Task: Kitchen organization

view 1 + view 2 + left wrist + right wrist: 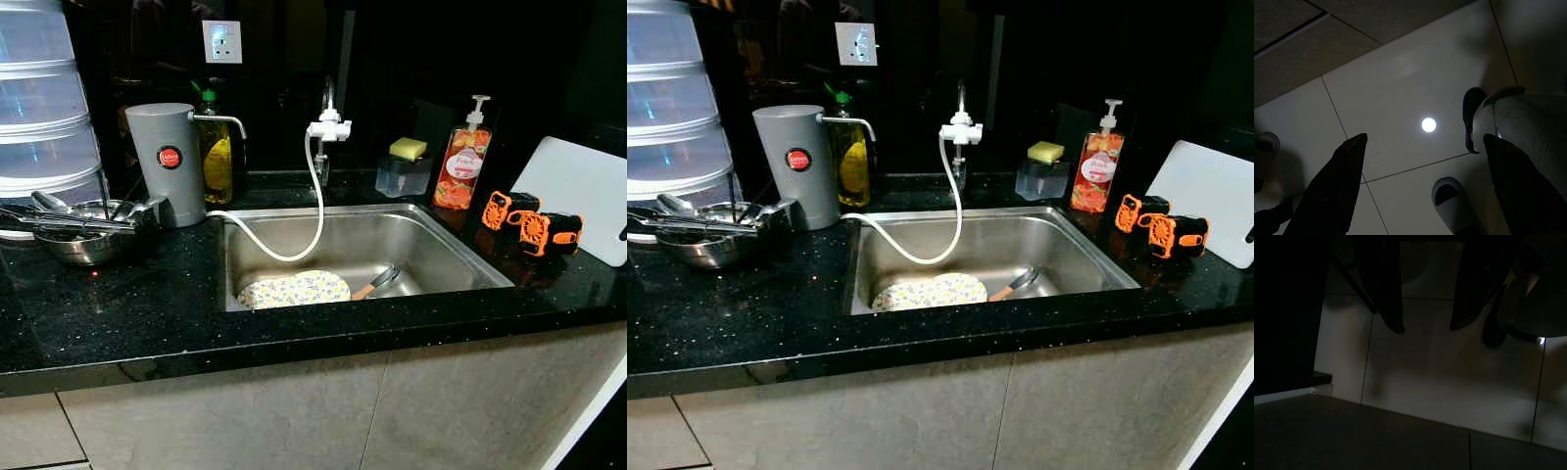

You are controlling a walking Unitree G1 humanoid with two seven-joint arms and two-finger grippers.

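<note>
Both arms hang low, left gripper (pixel 1420 186) & right gripper (pixel 1427 328) jaws open, holding nothing. Spoon (pixel 377 282) lies in sink (pixel 460 257), mid frame. Reach slow, grab the handle.

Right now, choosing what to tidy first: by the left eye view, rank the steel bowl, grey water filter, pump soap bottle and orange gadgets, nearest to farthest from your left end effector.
The left end effector hangs low on the left, so, as a judgement:
1. Steel bowl, far left.
2. Grey water filter, left of the sink.
3. Pump soap bottle, back right.
4. Orange gadgets, far right.
</note>
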